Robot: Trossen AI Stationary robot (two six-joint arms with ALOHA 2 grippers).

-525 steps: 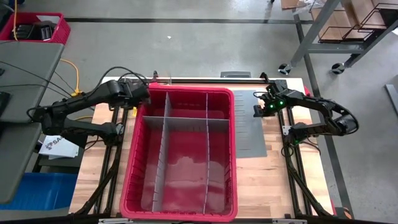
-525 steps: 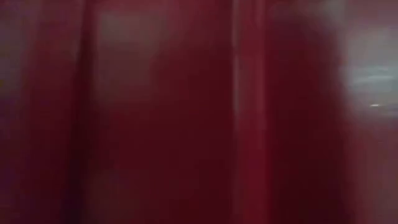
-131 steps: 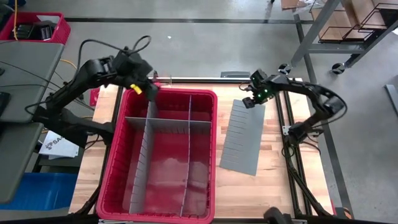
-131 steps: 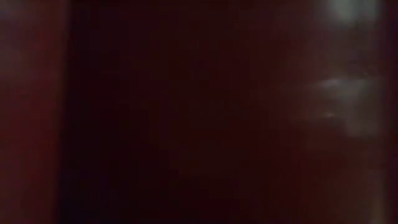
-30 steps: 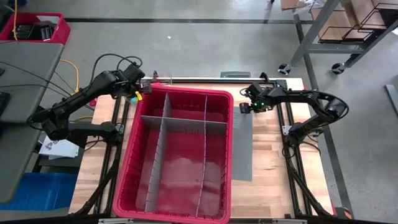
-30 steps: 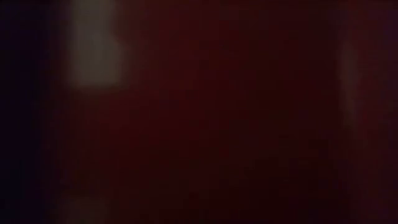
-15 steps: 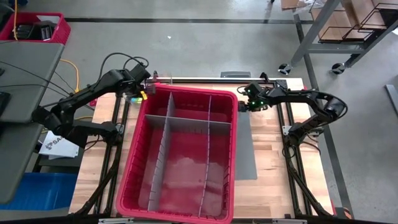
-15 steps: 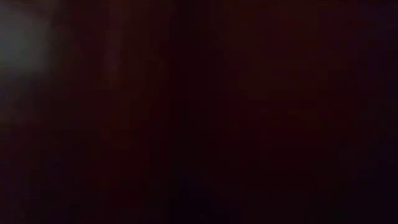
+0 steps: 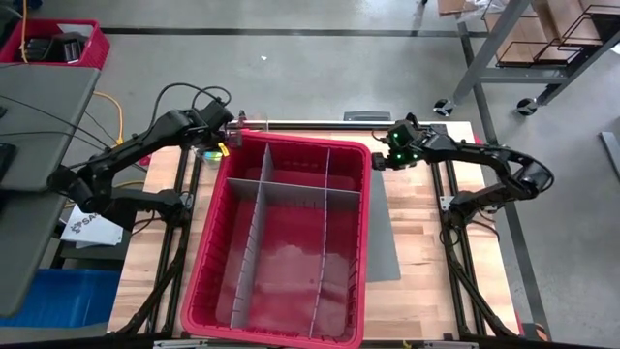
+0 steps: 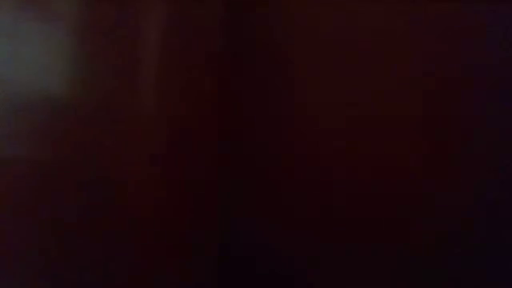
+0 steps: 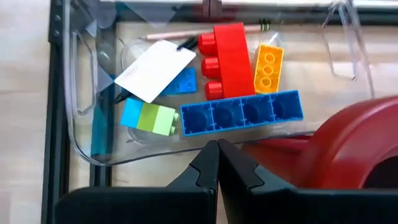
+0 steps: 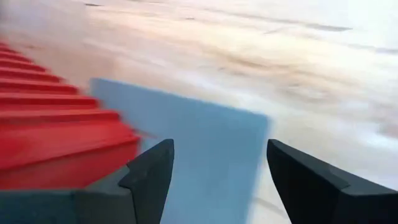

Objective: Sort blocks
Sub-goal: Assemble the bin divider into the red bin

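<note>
Blocks (image 11: pixel 239 84) lie loose in a clear plastic tray (image 11: pixel 87 134) just beside the far left corner of the red bin (image 9: pixel 291 145): a long blue brick (image 11: pixel 241 112), a red brick (image 11: pixel 227 53), an orange brick (image 11: pixel 268 67), a small blue brick (image 11: pixel 181 82), and a light blue and green pair (image 11: pixel 148 117), with a white card (image 11: pixel 155 70) resting partly over the small blue one.

Left jaws (image 11: pixel 218 163): pressed together, holding nothing, poised just short of the tray's near wall and aimed at the long blue brick.

Right jaws (image 12: pixel 219 171): spread wide, empty, hovering off the bin's far right corner, above a flat grey divider sheet (image 12: pixel 199 143) that lies on the counter (image 9: pixel 426 262) against the bin's right wall.

Step in hand, as judged: shifting and squaring up the bin on the counter, with no pick yet; no block shows in any of the bin's grey-divided compartments (image 9: pixel 291 233). The next move appears to call for the right jaws to straighten the bin at its right wall, while the left jaws stay shut near its far left corner.

Edges and room: the bin's rounded red corner (image 11: pixel 354 140) crowds the left jaws on one side, a dark rail (image 11: pixel 57 93) bounds the tray on the other, and the bricks sit close together, so a neighbour may be nudged. Open counter lies beyond the bin's right wall. The low view is dark and shows nothing usable.
</note>
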